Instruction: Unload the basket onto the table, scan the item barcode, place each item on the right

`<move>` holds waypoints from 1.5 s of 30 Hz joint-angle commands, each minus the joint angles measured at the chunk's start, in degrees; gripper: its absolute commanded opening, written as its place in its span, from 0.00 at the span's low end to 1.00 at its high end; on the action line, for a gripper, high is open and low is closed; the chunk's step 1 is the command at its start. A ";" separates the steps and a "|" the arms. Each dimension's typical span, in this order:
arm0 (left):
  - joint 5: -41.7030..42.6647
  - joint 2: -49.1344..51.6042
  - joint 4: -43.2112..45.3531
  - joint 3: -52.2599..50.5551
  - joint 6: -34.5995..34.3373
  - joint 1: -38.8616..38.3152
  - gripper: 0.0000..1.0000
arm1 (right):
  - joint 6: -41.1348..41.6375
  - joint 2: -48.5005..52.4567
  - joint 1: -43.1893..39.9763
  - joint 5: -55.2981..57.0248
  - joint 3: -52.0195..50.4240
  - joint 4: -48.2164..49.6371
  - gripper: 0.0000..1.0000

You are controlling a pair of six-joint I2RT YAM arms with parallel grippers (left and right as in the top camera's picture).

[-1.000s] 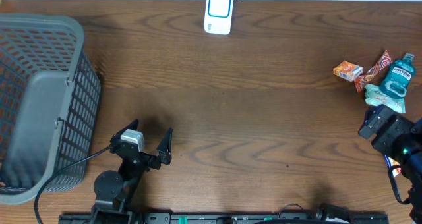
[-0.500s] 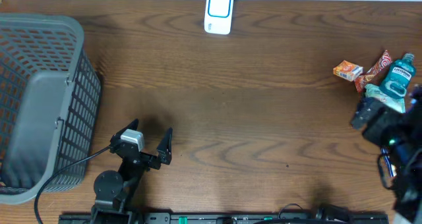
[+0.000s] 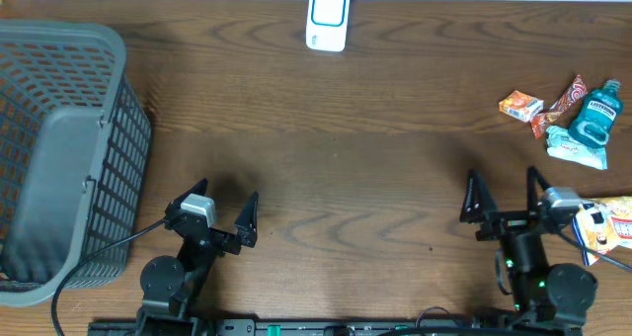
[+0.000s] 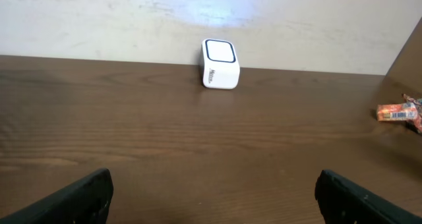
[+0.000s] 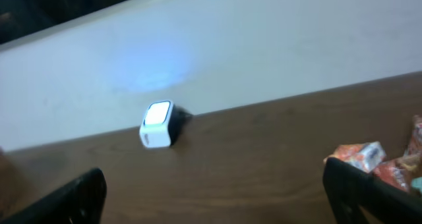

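Both pincers are in the air near my edge of the table (image 3: 375, 128), each empty; the left gripper (image 3: 225, 198) is spread wide, the right gripper (image 3: 502, 183) likewise; the scanner (image 3: 328, 18) stands at the far edge, centre; the goods lie far right, orange box (image 3: 520, 106) near the mouthwash bottle (image 3: 595, 117); the basket (image 3: 59, 168) sits far left.
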 commanded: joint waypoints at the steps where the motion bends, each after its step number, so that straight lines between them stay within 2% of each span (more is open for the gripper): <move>1: 0.55 -0.22 -1.66 -1.16 0.37 0.24 0.98 | -0.09 -4.26 2.05 0.20 -6.54 6.91 0.99; 6: 0.57 -0.22 -1.66 -1.16 0.37 0.24 0.98 | -0.31 -7.19 2.95 2.64 -13.11 13.86 0.99; 12: 0.57 -0.22 -1.66 -1.16 0.37 0.24 0.98 | -1.38 -7.19 3.10 4.17 -13.11 11.54 0.99; 18: 0.55 -0.22 -1.66 -1.16 0.37 0.24 0.98 | -0.85 -7.02 3.08 3.54 -13.11 0.22 0.99; 45: 0.57 -0.22 -1.66 -1.16 0.37 0.24 0.98 | 0.37 -6.84 3.08 3.58 -13.11 0.24 0.99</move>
